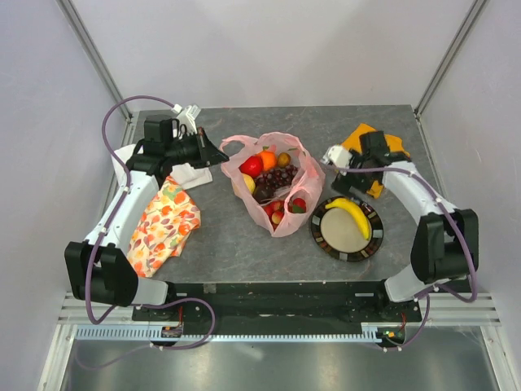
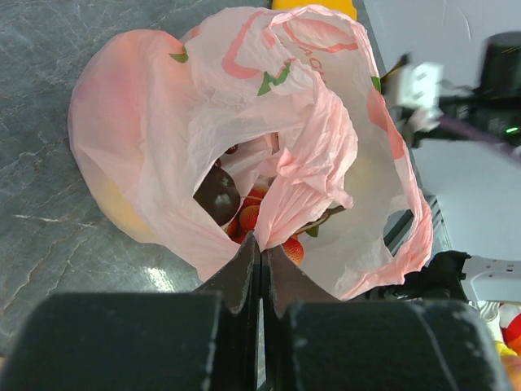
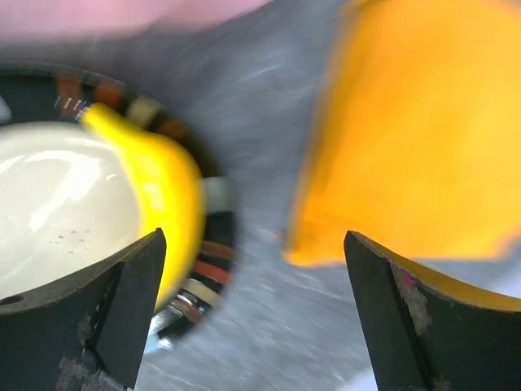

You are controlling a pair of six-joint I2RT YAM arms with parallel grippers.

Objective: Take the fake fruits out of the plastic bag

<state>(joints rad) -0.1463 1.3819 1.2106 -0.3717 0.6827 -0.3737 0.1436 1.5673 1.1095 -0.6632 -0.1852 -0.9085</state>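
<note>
Down by the plate, the right gripper stands with its jaws spread wide and nothing between them. Beneath them the banana lies curled along the striped rim of the plate, with an orange cloth just beside it. Across the table, the left gripper has its jaws pressed tight together, tips right at the near lip of the plastic bag; whether a fold of film is caught there I cannot tell. That bag lies mid-table with its mouth gaping, and the other fruits are heaped inside it.

I'd say one fruit is out and the job now is fetching another. The right arm would need to swing from the plate to the bag's mouth and come down open over a fruit lying on top, such as the orange. Then it must close without snagging the thin film.
</note>
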